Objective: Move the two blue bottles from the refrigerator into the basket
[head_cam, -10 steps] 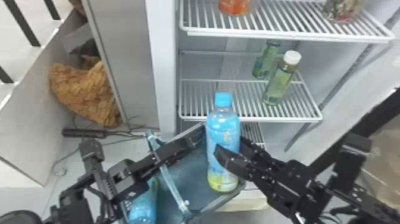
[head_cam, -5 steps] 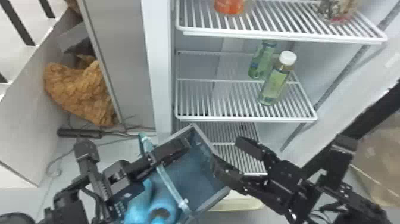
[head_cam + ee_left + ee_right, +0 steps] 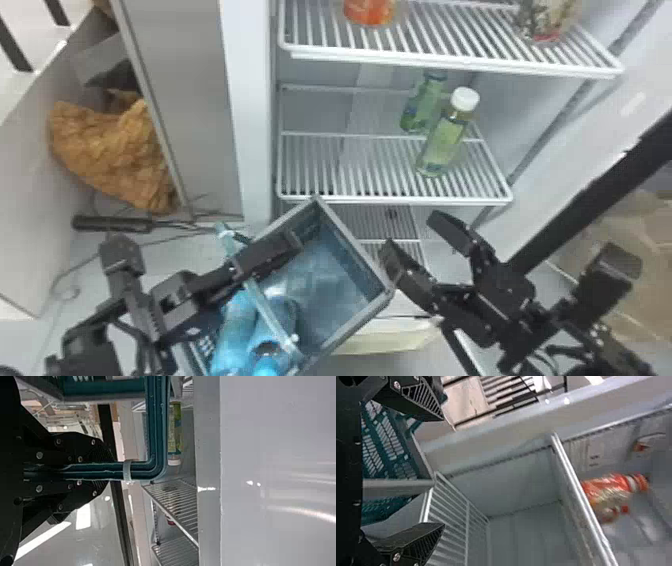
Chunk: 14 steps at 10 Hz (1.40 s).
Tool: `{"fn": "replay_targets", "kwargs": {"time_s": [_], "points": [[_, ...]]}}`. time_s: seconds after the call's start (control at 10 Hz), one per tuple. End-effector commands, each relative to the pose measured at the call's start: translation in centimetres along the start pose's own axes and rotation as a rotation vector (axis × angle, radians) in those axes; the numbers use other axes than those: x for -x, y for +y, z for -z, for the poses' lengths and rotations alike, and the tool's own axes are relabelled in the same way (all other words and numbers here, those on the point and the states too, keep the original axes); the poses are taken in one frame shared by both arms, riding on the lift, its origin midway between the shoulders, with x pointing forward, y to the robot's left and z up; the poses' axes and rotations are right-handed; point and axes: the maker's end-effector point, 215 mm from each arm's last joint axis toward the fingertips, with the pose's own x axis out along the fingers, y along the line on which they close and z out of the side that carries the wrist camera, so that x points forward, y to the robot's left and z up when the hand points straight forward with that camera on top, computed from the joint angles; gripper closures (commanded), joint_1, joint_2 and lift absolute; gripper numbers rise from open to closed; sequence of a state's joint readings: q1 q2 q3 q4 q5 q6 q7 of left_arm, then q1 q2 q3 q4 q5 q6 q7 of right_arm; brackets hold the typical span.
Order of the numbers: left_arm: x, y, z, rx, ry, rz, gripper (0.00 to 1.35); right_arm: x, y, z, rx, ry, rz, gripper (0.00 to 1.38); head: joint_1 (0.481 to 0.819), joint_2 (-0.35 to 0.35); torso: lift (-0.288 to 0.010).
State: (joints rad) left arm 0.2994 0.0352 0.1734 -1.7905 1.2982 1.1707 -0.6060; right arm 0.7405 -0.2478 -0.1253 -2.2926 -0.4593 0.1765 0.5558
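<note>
head vw: both blue bottles in basket, its 7 o'clk; l jaws clamped on handle, r jaws apart, basket's 2 o'clk. transfer looks done; next prob. ease r jaws clear, basket steady.

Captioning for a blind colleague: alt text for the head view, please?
Two blue bottles are in a basket whose handle the robot's left hand grips; the open, empty right hand is near a refrigerator shelf holding green bottles.

White-capped green bottle, orange container, crumpled brown heap
</note>
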Motion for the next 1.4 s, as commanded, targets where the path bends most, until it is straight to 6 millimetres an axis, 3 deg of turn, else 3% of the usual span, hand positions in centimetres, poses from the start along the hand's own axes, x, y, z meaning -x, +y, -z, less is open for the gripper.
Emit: {"fn": "replay_targets", "kwargs": {"time_s": [0.0, 0.3, 0.6, 1.0, 1.3], "points": [[0.1, 0.1, 0.1, 0.001, 0.000, -0.002, 1.20, 2.2, -2.0, 0.2, 0.027, -0.034, 0.068, 0.12, 0.695, -0.198, -0.220], [0.6, 0.7, 0.5, 0.012, 0.002, -0.019, 1.20, 6.4, -4.0, 0.7, 0.074, -0.022, 0.168, 0.12, 0.695, -0.286, -0.220], [0.9, 1.1, 0.9, 0.020, 0.002, -0.031, 1.20, 10.6, -4.6, 1.1, 0.106, 0.036, 0.255, 0.12, 0.695, -0.350, -0.220], [1.4, 1.3, 1.0, 0.025, -0.009, -0.037, 1.20, 13.8, -4.6, -1.3, 0.211, 0.080, 0.340, 0.12, 0.695, -0.350, -0.220], [2.1, 1.2, 0.6, 0.018, -0.026, -0.042, 1.20, 15.9, -5.9, -0.9, 0.240, 0.120, 0.393, 0.12, 0.695, -0.350, -0.220]]}}
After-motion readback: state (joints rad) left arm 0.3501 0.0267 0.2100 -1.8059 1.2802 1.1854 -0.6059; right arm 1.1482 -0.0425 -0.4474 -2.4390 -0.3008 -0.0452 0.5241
